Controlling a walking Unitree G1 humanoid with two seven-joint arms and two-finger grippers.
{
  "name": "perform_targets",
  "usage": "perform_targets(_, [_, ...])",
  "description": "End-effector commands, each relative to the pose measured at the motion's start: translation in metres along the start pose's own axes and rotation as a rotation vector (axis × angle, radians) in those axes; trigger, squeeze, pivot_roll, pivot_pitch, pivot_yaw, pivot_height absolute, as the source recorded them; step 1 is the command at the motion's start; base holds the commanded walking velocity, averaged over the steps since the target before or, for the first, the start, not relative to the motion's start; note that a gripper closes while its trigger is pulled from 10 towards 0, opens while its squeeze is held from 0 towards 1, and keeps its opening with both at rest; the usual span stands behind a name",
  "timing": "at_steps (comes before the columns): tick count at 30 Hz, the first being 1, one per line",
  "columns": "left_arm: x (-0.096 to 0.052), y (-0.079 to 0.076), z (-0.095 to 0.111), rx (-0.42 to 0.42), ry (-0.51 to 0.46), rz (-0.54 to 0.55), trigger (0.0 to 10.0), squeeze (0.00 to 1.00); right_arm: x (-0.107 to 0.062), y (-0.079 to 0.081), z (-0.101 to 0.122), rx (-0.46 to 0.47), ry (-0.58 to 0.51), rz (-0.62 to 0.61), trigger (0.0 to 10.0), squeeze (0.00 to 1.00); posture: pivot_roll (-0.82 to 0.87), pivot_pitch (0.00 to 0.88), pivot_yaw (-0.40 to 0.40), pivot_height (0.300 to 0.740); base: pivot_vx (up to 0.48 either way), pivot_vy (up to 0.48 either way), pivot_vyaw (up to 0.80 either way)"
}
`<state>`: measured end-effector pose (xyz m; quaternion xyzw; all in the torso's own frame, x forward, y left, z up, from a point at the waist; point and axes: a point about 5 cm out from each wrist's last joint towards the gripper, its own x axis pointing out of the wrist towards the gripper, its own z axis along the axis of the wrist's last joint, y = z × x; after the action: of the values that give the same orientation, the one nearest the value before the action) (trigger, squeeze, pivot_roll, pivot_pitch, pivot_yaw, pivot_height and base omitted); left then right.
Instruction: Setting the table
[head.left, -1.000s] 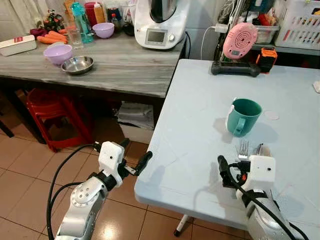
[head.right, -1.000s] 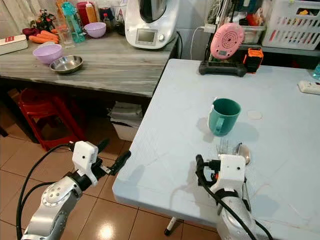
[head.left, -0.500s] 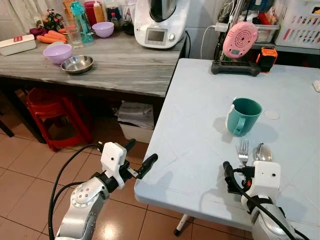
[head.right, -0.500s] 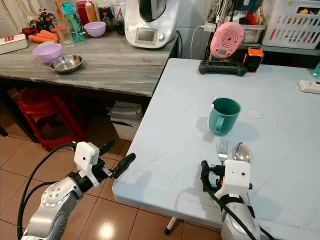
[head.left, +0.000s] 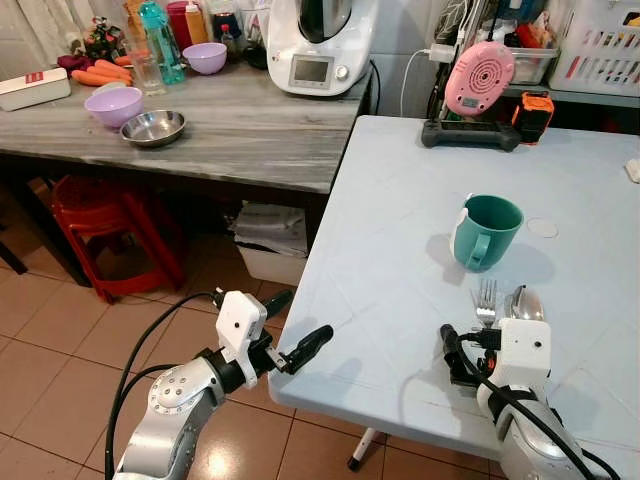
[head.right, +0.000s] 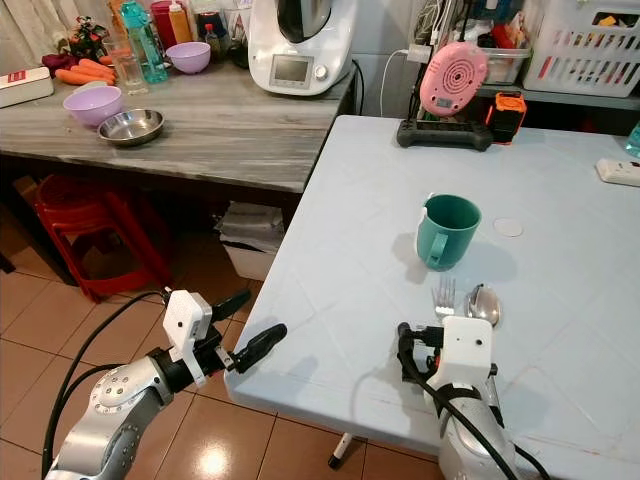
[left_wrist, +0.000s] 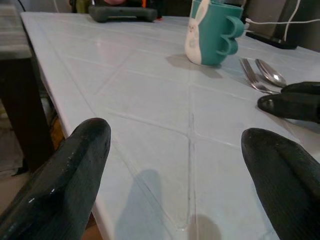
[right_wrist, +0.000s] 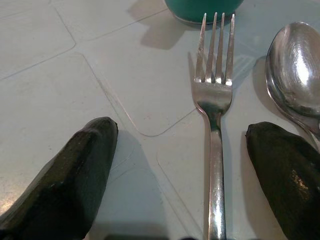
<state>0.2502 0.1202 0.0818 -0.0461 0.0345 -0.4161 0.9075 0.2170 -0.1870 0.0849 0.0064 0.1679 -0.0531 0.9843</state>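
Note:
A teal mug (head.left: 487, 232) stands upright on the light blue table (head.left: 400, 200). Just nearer than the mug, a fork (right_wrist: 216, 90) and a spoon (right_wrist: 294, 70) lie side by side, handles pointing toward me. My right gripper (right_wrist: 181, 131) rests open low over the table at the near end of the cutlery. The fork handle lies between its fingers (right_wrist: 75, 175) and the spoon beside the far finger. My left gripper (head.left: 300, 320) hangs open at the table's left front edge, holding nothing, its fingertips (left_wrist: 85, 150) level with the tabletop.
A grey wooden counter (head.left: 250, 130) runs along the left, carrying a steel bowl (head.left: 154, 128), purple bowls and a white kitchen machine (head.left: 318, 45). A red stool (head.left: 105, 225) stands under it. A pink device on a black stand (head.left: 475, 95) sits at the table's far edge.
My right gripper has hardly moved at the near end of the fork and spoon, which stay on the table. My left gripper has moved right, closer to the table edge.

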Motion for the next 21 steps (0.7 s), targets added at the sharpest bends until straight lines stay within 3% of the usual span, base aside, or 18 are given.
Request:
perform_targets(1, [-0.002,-0.001,0.001,0.003,0.008,-0.022,10.0,0.00,0.003,0.000,-0.008,0.003,0.053,0.007,10.0,0.00,-0.17,0.048,0.036,0.740,0.000,0.000,0.00])
perform_targets(2, [-0.002,-0.001,0.000,0.004,0.008,-0.028,10.0,0.00,0.004,0.002,-0.008,0.004,0.062,0.017,3.9,0.00,-0.17,0.051,0.037,0.740,0.000,0.000,0.00])
perform_targets(3, [-0.002,-0.001,0.000,0.003,0.009,-0.031,10.0,0.00,0.004,0.002,-0.009,0.002,0.067,0.019,3.9,0.00,-0.17,0.051,0.037,0.740,0.000,0.000,0.00])
perform_targets(4, [-0.003,-0.001,0.000,0.003,0.010,-0.035,10.0,0.00,0.003,0.003,-0.010,0.001,0.076,0.022,2.4,0.00,-0.17,0.051,0.037,0.740,0.000,0.000,0.00])
perform_targets(5, [-0.003,-0.002,0.000,0.002,0.010,-0.039,10.0,0.00,0.003,0.004,-0.011,0.002,0.080,0.025,0.0,0.00,-0.17,0.051,0.037,0.740,0.000,0.000,0.00])
perform_targets(21, [-0.003,-0.004,0.000,-0.014,0.020,-0.088,10.0,0.00,0.003,0.003,-0.018,0.000,0.137,0.017,0.0,0.00,-0.17,0.051,0.037,0.740,0.000,0.000,0.00])
